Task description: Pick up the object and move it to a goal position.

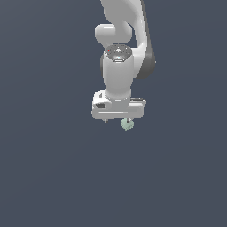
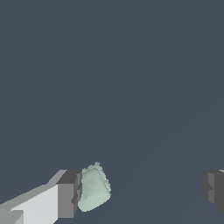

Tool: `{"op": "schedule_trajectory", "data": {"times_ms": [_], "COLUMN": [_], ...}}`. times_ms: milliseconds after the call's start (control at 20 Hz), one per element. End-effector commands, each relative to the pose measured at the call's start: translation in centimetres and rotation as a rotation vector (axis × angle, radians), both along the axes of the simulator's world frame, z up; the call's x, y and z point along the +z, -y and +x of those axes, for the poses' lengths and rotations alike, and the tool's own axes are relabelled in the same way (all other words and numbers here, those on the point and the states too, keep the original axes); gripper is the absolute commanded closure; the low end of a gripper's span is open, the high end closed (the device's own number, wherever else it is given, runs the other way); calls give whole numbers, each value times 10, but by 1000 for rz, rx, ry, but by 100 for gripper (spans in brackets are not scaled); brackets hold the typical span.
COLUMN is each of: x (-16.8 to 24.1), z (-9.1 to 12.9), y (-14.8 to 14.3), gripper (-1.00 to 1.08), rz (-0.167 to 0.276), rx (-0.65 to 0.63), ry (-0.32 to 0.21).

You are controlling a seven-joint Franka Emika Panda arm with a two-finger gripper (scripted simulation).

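Against a plain dark grey-blue backdrop, I see my white arm [image 1: 119, 57] hanging straight down in the exterior view. Below it, my claw [image 1: 118, 120] has its fingers [image 2: 68, 194] spread wide apart. Smallest of all, the pale mint-green object [image 2: 93, 188] sits right against one finger's inner face, well apart from the other finger.

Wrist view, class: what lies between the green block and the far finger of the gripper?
Nothing. In the wrist view the green block sits against one finger; the stretch to the other finger shows only bare dark background.
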State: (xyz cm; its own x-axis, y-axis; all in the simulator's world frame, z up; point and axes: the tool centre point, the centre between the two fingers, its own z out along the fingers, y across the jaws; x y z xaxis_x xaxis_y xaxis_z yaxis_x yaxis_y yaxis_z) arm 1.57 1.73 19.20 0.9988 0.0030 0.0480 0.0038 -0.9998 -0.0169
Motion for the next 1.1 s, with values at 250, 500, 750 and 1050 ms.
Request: {"op": "schedule_trajectory", "data": {"times_ms": [250, 500, 750, 1050], "x": [-5, -10, -12, -30], "z": [-5, -9, -11, -23], "y": [7, 16, 13, -1], "gripper": [-92, -92, -92, -92], "rz": [8, 18, 14, 3], "rx": [-8, -23, -7, 75], "ry": [-18, -37, -35, -37]}}
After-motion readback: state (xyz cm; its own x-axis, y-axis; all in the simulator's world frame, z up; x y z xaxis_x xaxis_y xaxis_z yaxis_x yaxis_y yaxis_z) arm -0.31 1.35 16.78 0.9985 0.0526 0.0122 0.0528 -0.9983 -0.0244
